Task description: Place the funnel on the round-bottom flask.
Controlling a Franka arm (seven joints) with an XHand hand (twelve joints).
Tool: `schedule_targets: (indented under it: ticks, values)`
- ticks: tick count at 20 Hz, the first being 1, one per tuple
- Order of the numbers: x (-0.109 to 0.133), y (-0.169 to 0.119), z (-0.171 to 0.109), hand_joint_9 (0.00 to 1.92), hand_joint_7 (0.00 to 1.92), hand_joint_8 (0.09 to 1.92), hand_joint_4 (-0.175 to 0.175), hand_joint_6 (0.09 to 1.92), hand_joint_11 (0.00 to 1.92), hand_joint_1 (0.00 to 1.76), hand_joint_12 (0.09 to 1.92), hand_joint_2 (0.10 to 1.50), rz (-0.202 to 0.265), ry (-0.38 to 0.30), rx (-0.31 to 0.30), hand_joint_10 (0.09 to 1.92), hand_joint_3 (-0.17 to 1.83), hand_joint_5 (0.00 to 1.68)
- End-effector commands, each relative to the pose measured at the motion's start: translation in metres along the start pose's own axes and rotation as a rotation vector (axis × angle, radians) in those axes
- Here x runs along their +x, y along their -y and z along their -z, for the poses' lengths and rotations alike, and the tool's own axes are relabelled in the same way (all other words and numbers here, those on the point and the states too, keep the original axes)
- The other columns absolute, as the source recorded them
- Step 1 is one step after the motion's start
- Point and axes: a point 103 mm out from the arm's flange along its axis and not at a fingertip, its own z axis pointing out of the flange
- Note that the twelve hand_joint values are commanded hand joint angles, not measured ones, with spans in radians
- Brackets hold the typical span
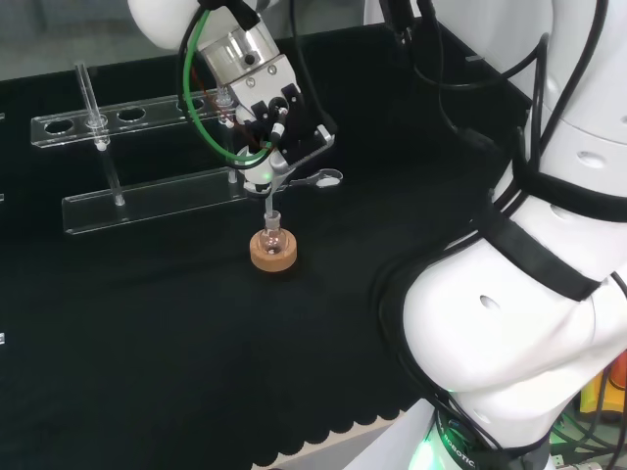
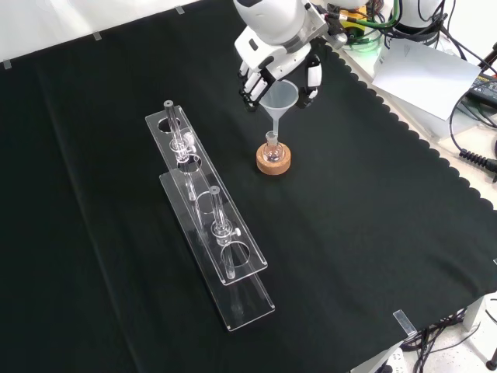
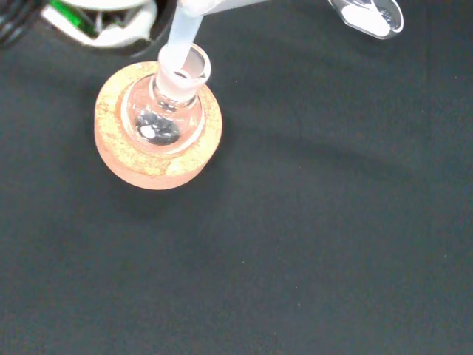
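Black and white hand point(image 2: 273, 68), fingers curled round the cone of the clear plastic funnel point(image 2: 278, 98); stem tip just entering the neck of the small clear glass round-bottom flask point(image 3: 167, 111) on its cork ring stand point(image 1: 272, 249). Probably light, slippery and brittle; best gripped at the cone rim

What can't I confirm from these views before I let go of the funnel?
- How deep the funnel stem sits in the flask neck: head view too small, wrist view shows just the tip at the mouth.
- Finger contact on the cone: in the front view the hand covers its far side.
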Motion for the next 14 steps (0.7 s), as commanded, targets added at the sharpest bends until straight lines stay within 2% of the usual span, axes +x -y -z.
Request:
schedule_targets:
  ticks: [1, 14]
  values:
    - [-0.0034, -0.0118, -0.0076, 1.1, 0.73, 0.64, 0.004, 0.75, 0.75, 0.95, 1.21, 0.76, -0.002, -0.008, 0.017, 0.38, 0.75, 0.84]
    - [-0.0045, -0.0178, -0.0169, 1.1, 0.74, 0.64, 0.004, 0.75, 0.75, 0.95, 1.21, 0.77, 0.007, -0.02, 0.028, 0.38, 0.75, 0.84]
